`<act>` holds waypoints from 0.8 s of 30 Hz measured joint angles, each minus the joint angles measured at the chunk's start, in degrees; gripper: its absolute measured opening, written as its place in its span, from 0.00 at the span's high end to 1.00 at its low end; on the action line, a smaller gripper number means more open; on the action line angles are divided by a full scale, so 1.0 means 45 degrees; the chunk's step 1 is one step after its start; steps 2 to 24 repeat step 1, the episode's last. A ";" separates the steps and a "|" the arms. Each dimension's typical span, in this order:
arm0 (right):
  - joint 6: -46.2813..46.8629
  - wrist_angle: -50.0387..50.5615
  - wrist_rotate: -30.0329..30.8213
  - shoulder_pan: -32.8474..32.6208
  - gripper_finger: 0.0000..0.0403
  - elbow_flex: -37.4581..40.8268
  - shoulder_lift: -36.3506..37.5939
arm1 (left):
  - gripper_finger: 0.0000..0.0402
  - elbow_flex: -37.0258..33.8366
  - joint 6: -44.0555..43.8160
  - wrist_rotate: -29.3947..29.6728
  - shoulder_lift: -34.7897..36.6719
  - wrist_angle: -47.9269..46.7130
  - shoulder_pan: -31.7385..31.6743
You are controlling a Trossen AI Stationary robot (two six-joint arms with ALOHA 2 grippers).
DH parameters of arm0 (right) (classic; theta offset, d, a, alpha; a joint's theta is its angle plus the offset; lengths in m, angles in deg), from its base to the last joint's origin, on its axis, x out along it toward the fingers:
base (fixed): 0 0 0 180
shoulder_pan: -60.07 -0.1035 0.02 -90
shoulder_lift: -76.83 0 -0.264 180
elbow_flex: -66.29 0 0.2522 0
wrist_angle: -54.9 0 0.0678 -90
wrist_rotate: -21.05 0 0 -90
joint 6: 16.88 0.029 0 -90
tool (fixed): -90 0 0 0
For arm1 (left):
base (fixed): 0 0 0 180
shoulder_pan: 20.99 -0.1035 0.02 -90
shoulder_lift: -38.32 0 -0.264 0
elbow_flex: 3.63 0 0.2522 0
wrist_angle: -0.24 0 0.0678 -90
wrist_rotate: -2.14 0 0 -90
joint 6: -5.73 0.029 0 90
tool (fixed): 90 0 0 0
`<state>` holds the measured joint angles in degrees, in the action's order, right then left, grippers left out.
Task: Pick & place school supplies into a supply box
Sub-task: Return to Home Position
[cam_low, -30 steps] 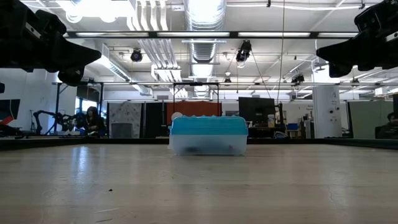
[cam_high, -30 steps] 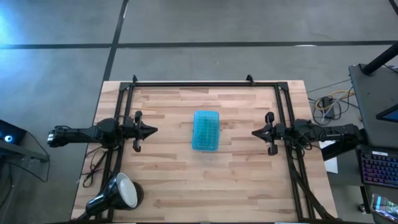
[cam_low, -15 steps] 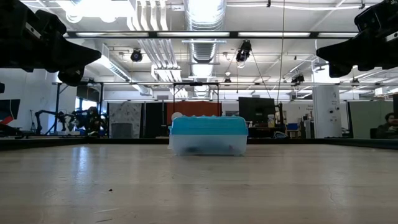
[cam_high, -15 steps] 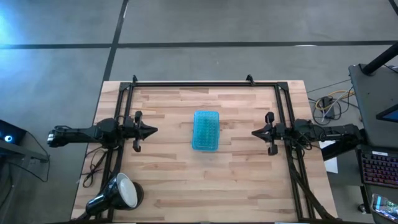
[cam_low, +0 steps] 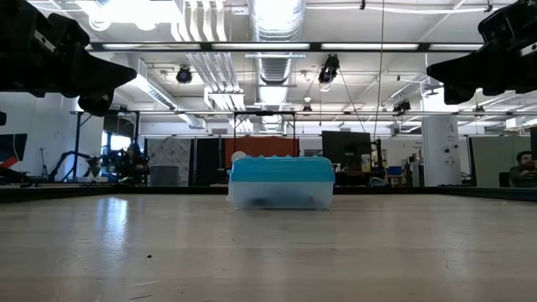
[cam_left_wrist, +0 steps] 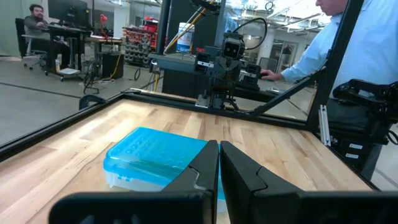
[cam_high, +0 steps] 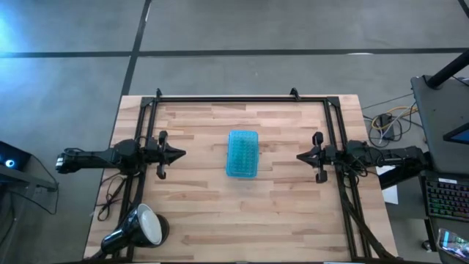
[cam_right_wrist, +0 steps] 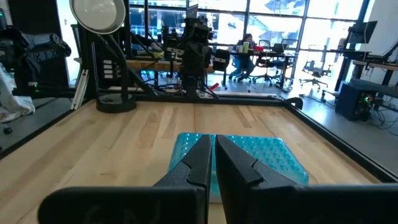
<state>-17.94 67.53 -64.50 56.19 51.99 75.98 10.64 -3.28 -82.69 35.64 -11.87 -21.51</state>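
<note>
Left pincer (cam_high: 179, 154): clenched on nothing, my two fingertips (cam_left_wrist: 208, 167) nearly touching. It hangs above the table's left edge and points at the box.
Right pincer (cam_high: 299, 155): also clenched and empty. It hangs above the right edge, facing my left one across the box.
Box (cam_high: 242, 154): in the middle of the table (cam_high: 198, 209), between my pincers and well apart from both. It lies flat, long side crosswise to the line between them.
Lid (cam_low: 281, 170): turquoise, closed down on the clear tray (cam_low: 281, 198).
Contents: a dark smudge shows through the tray wall in the low view, and I cannot tell what it is.
Lamp (cam_high: 139, 227): black with a white round head. It stands at the table corner on my left arm's side, well apart from the box.
Room: a person (cam_left_wrist: 367, 43) in a light blue shirt stands beyond the table, behind my right arm.
</note>
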 joint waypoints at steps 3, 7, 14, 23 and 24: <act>0.0000 0.0002 0.0000 0.0000 0.97 0.0000 0.0000 | 1.00 0.0000 -0.0002 0.0004 0.0000 0.0000 0.0002; 0.0000 0.0002 0.0000 0.0000 0.97 0.0000 0.0000 | 1.00 0.0000 -0.0002 0.0004 0.0000 0.0000 0.0002; 0.0000 0.0002 0.0000 0.0000 0.97 0.0000 0.0000 | 1.00 0.0000 -0.0002 0.0004 0.0000 0.0000 0.0002; 0.0000 0.0002 0.0000 0.0000 0.97 0.0000 0.0000 | 1.00 0.0000 -0.0002 0.0004 0.0000 0.0000 0.0002; 0.0000 0.0002 0.0000 0.0000 0.97 0.0000 0.0000 | 1.00 0.0000 -0.0002 0.0004 0.0000 0.0000 0.0002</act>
